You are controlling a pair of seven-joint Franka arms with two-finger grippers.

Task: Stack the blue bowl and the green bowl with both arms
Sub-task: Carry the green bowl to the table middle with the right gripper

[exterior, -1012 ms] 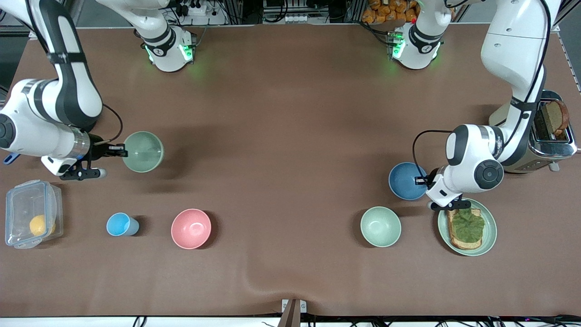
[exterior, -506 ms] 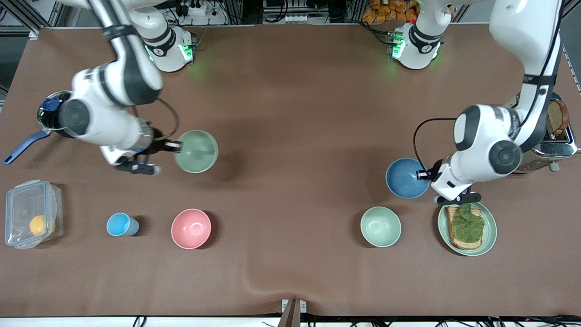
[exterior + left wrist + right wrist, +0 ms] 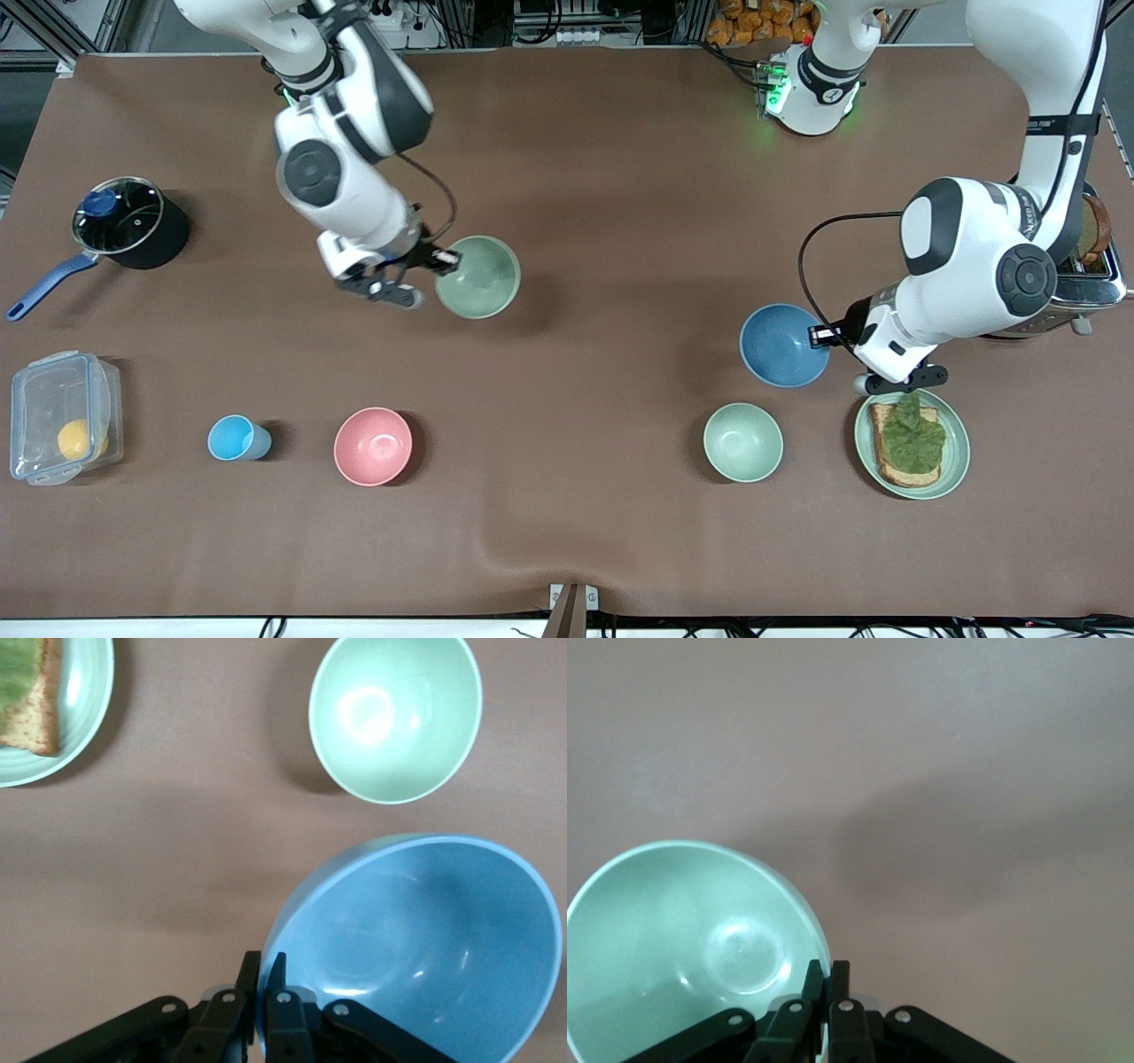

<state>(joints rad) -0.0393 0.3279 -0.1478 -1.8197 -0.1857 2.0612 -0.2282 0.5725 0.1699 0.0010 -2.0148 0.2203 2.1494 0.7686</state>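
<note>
While both wrist cams show rim pinches, left gripper [image 3: 263, 979] lifts blue bowl [image 3: 425, 948].

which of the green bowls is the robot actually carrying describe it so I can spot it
Start from the right arm's base, then follow that arm to the right gripper, shut on the green bowl's rim. Unlike the paler bowl resting beside the toast plate, this one hangs above the table.

A smooth, matt finish is shown by the round medium-blue bowl [image 3: 784, 345] and the round sage-green bowl [image 3: 478, 276], with faint sheen inside. The brown surface [image 3: 585, 177] looks like matt cloth. Clear glossy plastic forms the lidded container [image 3: 60, 416].
</note>
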